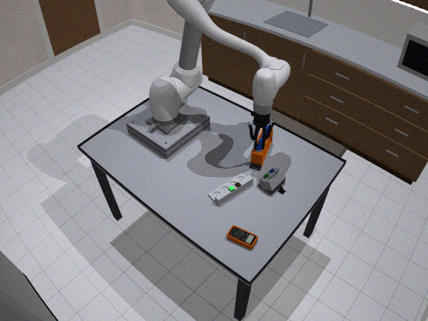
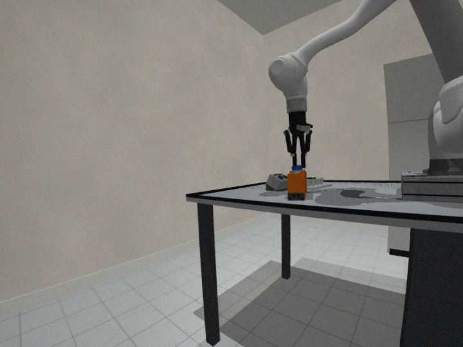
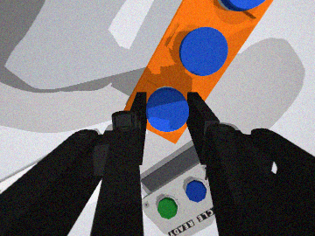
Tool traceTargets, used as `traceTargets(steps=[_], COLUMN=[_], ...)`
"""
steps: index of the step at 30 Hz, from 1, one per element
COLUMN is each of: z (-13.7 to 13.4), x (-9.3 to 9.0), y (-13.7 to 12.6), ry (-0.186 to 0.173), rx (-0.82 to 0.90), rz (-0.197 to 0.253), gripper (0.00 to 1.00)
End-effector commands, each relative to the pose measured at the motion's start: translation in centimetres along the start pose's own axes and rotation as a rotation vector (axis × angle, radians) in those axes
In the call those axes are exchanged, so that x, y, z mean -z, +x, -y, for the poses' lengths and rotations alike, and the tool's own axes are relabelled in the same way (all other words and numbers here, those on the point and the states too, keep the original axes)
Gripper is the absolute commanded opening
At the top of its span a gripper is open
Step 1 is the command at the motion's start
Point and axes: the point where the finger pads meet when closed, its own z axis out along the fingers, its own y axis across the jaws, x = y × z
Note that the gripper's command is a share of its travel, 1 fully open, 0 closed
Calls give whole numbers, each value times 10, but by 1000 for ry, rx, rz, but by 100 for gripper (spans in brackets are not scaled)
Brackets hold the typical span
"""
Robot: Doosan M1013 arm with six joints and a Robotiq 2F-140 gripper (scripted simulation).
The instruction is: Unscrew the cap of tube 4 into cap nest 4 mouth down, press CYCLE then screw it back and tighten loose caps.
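Note:
The orange decapping station [image 1: 261, 151] stands on the table with blue caps on its tubes. In the wrist view my gripper [image 3: 166, 107] is over its end nearest the key housing. The fingers touch both sides of the blue cap of tube 4 [image 3: 167, 110], which sits on its tube. The neighbouring cap [image 3: 204, 51] is also on. The gripper shows from the side above the station [image 2: 298, 164]. The white cap tray [image 1: 230, 188] shows a lit green lamp [image 1: 230, 188], and no blue cap shows in it. The key housing [image 3: 181, 201] has the green READY key [image 3: 167, 208] and the blue CYCLE key [image 3: 195, 190].
An orange multimeter [image 1: 242, 237] lies near the table's front edge. The arm's base plate [image 1: 168, 131] takes up the back left of the table. The key housing [image 1: 271, 180] stands close beside the station and the tray.

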Motion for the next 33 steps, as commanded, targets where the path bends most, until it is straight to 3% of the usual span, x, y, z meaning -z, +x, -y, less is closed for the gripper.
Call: traceTargets(steps=[1, 7, 22, 24, 28, 33], z=[0, 0, 0, 0, 0, 0], x=[1, 1, 0, 0, 0, 0], y=[0, 0, 0, 0, 0, 0], ry=[-1, -1, -1, -1, -1, -1], rx=[0, -100, -850, -850, -1047, -1047], rz=[0, 0, 0, 0, 0, 0], gripper=[30, 30, 30, 30, 30, 30])
